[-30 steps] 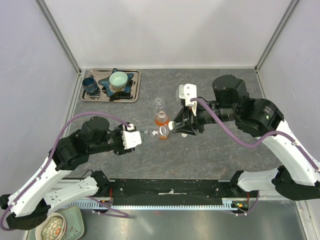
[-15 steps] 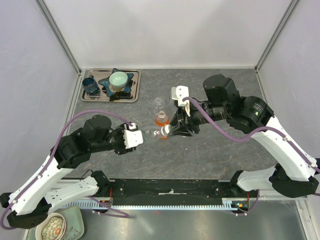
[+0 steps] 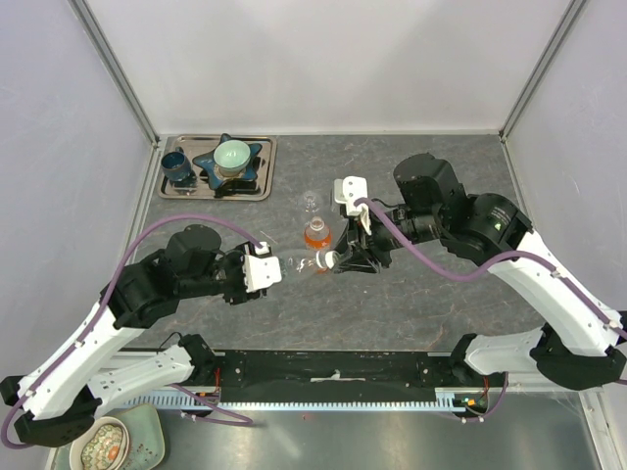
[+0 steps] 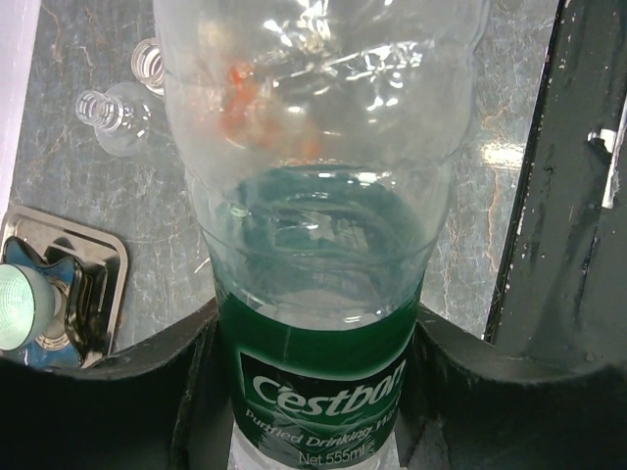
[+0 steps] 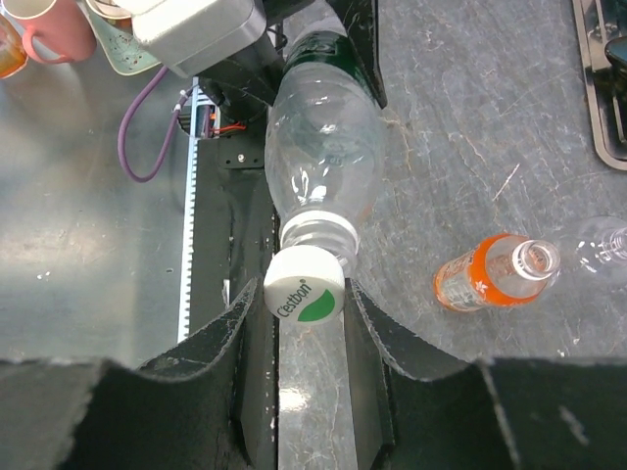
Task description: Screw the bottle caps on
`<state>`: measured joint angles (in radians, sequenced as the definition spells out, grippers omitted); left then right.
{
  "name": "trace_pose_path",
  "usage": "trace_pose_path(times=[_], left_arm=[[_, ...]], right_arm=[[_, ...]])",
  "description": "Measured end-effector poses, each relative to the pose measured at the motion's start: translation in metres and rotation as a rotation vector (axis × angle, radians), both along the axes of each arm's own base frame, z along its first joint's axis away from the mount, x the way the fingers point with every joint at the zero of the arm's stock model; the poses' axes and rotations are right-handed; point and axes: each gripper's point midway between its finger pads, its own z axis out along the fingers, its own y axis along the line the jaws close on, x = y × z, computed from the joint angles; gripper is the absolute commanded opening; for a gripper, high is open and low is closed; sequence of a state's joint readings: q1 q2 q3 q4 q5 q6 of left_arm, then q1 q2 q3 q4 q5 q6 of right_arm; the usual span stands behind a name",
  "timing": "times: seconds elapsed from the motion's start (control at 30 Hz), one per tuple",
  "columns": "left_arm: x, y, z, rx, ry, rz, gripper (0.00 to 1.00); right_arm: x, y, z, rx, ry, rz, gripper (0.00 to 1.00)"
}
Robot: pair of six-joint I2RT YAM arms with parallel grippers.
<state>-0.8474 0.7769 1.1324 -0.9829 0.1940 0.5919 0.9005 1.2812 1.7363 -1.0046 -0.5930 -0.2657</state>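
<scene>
My left gripper (image 3: 261,273) is shut on the clear greenish bottle (image 3: 292,262) and holds it lying sideways, mouth to the right. In the left wrist view the fingers (image 4: 147,392) clamp its green label (image 4: 323,382). My right gripper (image 3: 335,258) is shut on a white cap (image 5: 304,285) with a green leaf mark. The cap sits tilted against the bottle's threaded neck (image 5: 318,233). The orange bottle (image 3: 315,232) stands open just behind, and the smaller clear bottle (image 3: 311,204) stands open behind that. Both also show in the right wrist view, orange (image 5: 490,274) and clear (image 5: 602,245). The other caps are not in view.
A metal tray (image 3: 265,166) at the back left holds a dark blue cup (image 3: 177,168) and a pale green bowl (image 3: 232,154) on a blue star-shaped dish. Dishes (image 3: 103,446) sit below the table's near edge at the left. Pale walls stand on three sides.
My right gripper has moved down a little with the cap, at the mouth of the held bottle. My left arm has shifted only slightly.
</scene>
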Motion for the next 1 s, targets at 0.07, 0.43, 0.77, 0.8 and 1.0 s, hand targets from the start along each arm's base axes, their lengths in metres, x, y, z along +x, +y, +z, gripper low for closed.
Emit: trace_pose_path(times=[0.07,0.43,0.77,0.8,1.0], left_arm=[[0.0,0.0,0.001,-0.002,-0.002,0.0,0.43],[0.001,-0.001,0.005,-0.012,-0.01,0.001,0.43],[-0.002,-0.003,0.006,-0.022,-0.002,-0.016,0.43],[-0.002,-0.003,0.006,-0.021,-0.002,-0.015,0.43],[-0.002,-0.002,0.005,-0.017,0.002,-0.013,0.43]], right_arm=[[-0.002,-0.002,-0.003,-0.005,0.003,0.0,0.35],[-0.004,-0.004,-0.002,-0.005,0.001,0.001,0.35],[-0.001,0.0,0.009,0.015,-0.015,0.0,0.34],[-0.001,0.0,0.009,0.014,-0.014,0.001,0.34],[0.0,0.001,0.008,0.012,-0.011,0.003,0.34]])
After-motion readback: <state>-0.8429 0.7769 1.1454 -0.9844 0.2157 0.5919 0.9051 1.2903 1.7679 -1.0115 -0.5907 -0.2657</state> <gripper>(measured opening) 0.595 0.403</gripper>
